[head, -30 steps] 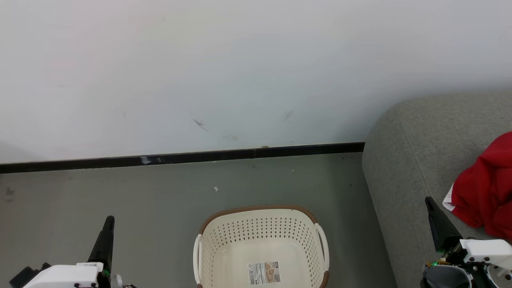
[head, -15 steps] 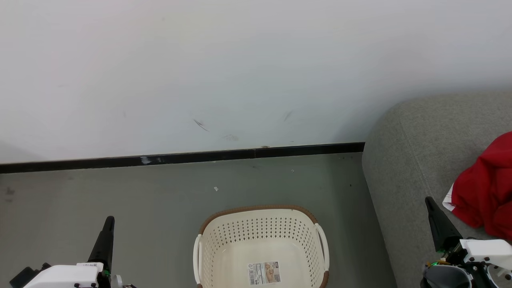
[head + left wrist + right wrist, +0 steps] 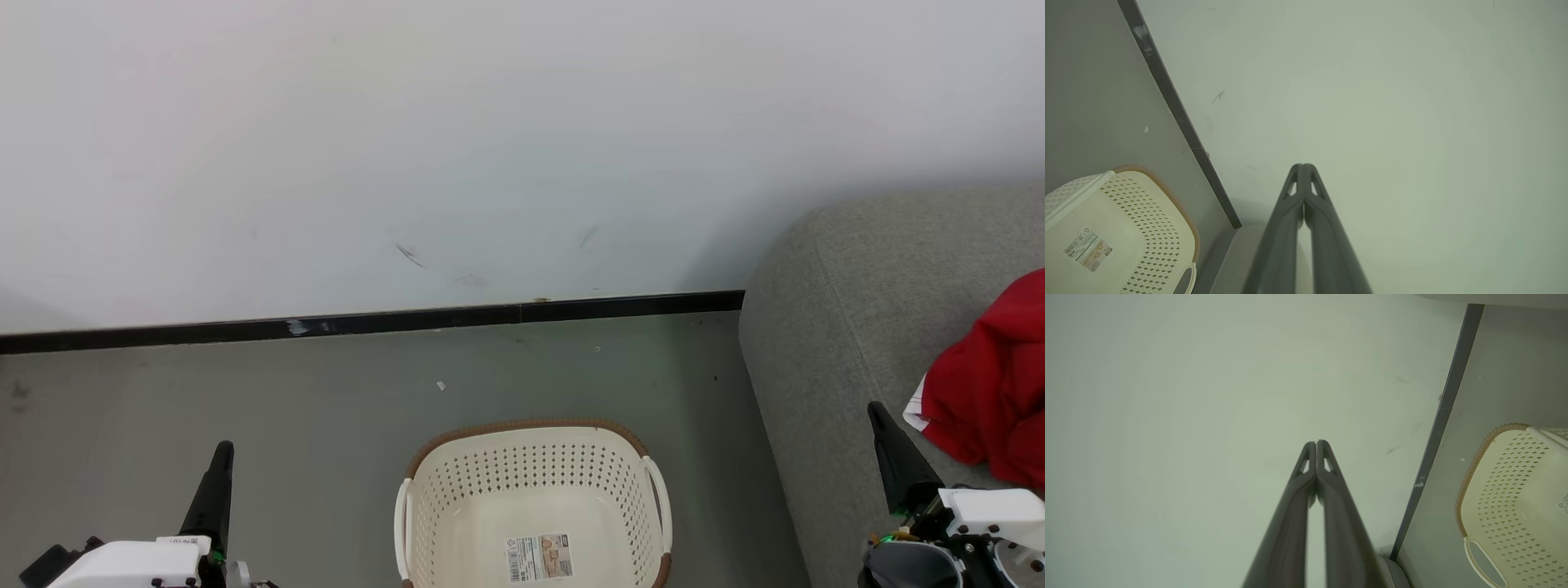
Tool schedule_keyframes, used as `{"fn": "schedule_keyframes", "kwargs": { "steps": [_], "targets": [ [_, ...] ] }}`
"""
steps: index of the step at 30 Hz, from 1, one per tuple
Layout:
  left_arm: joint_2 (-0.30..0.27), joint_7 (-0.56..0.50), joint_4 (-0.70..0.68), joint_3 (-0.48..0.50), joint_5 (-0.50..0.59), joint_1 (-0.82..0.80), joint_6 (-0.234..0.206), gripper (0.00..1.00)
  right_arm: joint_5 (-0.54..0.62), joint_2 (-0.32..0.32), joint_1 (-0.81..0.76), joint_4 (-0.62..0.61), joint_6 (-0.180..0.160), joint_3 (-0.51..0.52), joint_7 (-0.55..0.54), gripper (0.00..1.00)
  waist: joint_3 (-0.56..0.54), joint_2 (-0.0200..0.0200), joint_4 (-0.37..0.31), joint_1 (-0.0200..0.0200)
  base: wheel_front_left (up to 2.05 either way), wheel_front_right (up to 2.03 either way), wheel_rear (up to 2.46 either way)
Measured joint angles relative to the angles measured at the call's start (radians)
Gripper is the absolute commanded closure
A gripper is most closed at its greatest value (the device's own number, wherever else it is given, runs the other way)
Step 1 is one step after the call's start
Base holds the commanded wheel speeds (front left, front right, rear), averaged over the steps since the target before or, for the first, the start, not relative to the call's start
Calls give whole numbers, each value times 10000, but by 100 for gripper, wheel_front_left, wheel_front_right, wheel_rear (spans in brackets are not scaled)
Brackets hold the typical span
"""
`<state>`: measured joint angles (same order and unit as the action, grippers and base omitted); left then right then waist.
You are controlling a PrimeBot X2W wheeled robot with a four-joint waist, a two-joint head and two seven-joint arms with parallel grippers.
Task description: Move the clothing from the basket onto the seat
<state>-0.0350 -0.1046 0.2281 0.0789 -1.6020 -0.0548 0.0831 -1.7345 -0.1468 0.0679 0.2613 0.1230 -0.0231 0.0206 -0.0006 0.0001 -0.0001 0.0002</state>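
The cream basket [image 3: 535,469] stands on the floor at the bottom centre of the head view, holding nothing but its label [image 3: 539,557]. Red clothing [image 3: 992,384] lies heaped on the grey-green seat [image 3: 849,310] at the right edge. My left gripper [image 3: 222,449] is shut and holds nothing, well left of the basket. My right gripper [image 3: 875,408] is shut and holds nothing, over the seat just left of the clothing. Both wrist views show fingertips pressed together, left gripper [image 3: 1303,166] and right gripper [image 3: 1316,443], pointing at the wall, with the basket [image 3: 1147,228] [image 3: 1506,490] to one side.
A white wall [image 3: 490,139] with a black baseboard [image 3: 367,322] runs behind the basket. Grey floor [image 3: 245,384] stretches between my left gripper and the basket. The seat's rounded corner sits close to the basket's right handle [image 3: 660,502].
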Motion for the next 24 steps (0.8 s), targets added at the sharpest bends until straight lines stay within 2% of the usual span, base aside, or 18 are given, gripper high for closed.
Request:
{"fn": "schedule_keyframes", "kwargs": {
  "steps": [24],
  "targets": [
    [0, 0, 17, 2, 0, -1, 2, 100, 0, -4, 0, 2, 0, -6, 0, 100, 0, 0, 0, 0, 0, 0, 0]
  ]
}}
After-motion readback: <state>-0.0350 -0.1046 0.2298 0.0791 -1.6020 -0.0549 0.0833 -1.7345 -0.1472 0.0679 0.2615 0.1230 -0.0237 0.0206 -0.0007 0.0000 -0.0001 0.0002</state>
